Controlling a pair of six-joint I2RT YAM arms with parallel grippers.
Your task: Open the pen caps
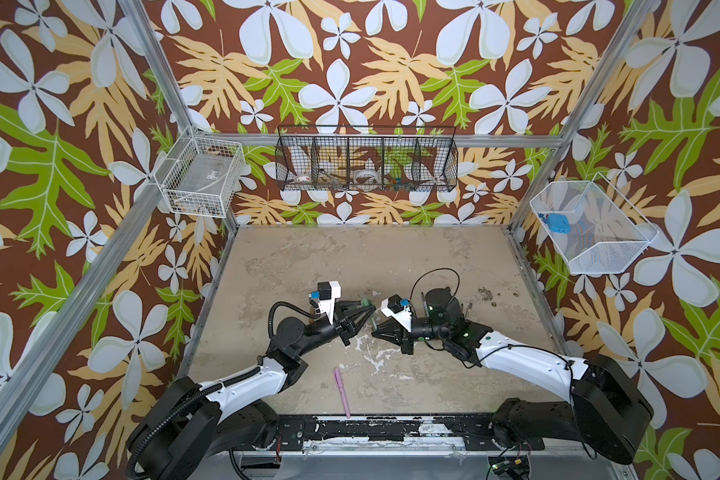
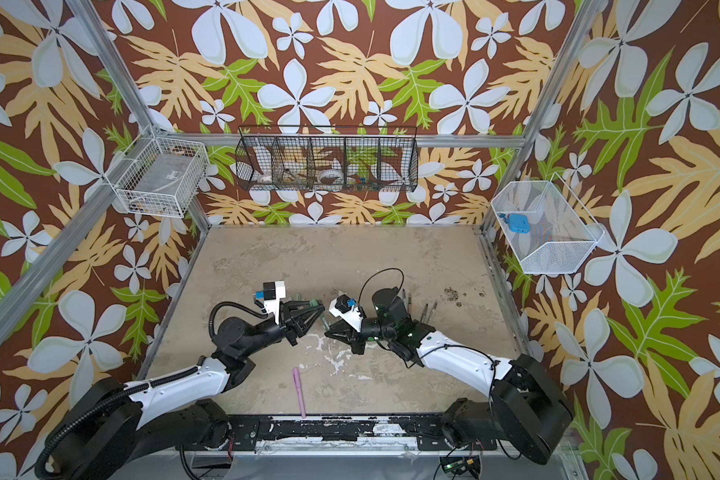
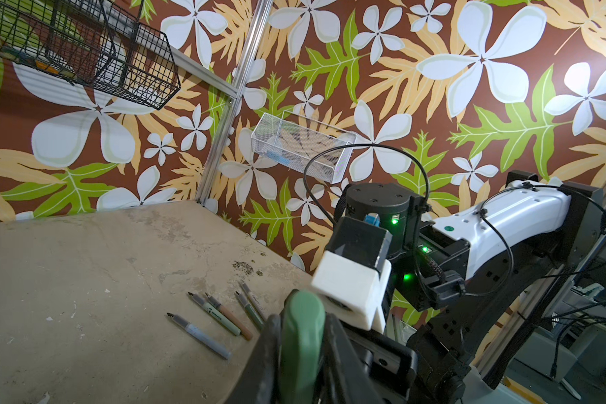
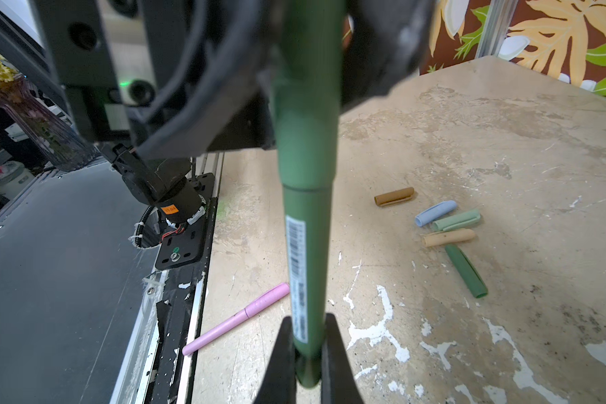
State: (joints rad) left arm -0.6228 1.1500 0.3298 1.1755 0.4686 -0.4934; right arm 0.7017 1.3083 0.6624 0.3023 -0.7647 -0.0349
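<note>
Two claws shared one green pen (image 4: 303,252): left claw (image 3: 302,335) pinched its cap (image 4: 307,150), right claw (image 4: 307,332) pinched the opposite end, axis running straight between them.

Counter (image 1: 350,257): capped pen (image 1: 341,392) lies near the front edge, left of centre. Loose caps (image 4: 448,224) lie clustered mid-counter, farther back. Uncapped pens (image 3: 221,314) lie side by side, toward the right.

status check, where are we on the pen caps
Left gripper shut on green cap, right gripper shut on green pen barrel. Cap not yet off. Pink pen capped on table. Nothing in the way.
</note>
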